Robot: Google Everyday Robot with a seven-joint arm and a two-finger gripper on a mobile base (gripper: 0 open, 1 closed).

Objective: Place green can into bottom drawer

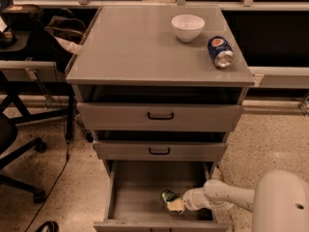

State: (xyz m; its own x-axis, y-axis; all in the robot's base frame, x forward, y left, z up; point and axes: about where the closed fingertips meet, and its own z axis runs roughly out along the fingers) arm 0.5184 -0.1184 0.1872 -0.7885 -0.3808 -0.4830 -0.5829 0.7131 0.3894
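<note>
Inside bottom drawer point(135, 193), green can point(168, 196) was at tip of gripper point(175, 205); clamped or released, could not tell. Can judged light, thin-walled, dent-prone, slippery; best held gently across middle.

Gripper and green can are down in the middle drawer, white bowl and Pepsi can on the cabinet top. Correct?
Wrong drawer: the camera view shows the gripper and green can in the open bottom drawer. The rest holds.

A white bowl point(187, 27) and Pepsi can point(220, 51) rest on the cabinet top point(135, 47).
</note>
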